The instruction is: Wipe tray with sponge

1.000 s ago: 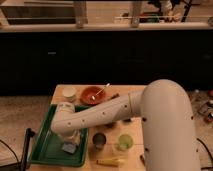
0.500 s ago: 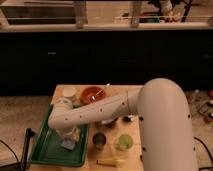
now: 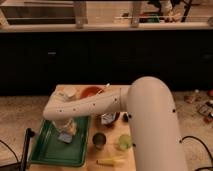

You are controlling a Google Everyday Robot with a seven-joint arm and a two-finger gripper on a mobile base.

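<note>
The dark green tray (image 3: 47, 150) lies at the table's front left. The pale blue-grey sponge (image 3: 65, 137) rests on the tray's floor near its middle. My gripper (image 3: 66, 130) points down from the white arm, right above the sponge, and is shut on it, pressing it on the tray. The white forearm (image 3: 85, 106) reaches in from the right and hides the tray's far rim.
An orange-red bowl (image 3: 90, 92) with a utensil and a white cup (image 3: 67, 92) stand behind the arm. A dark cup (image 3: 98, 140), a green cup (image 3: 124, 142) and a yellow oblong thing (image 3: 111, 161) lie right of the tray. A dark post (image 3: 26, 145) stands left of it.
The gripper and sponge have slid across the tray toward its far side. The elbow end of the arm has shifted left and up.
</note>
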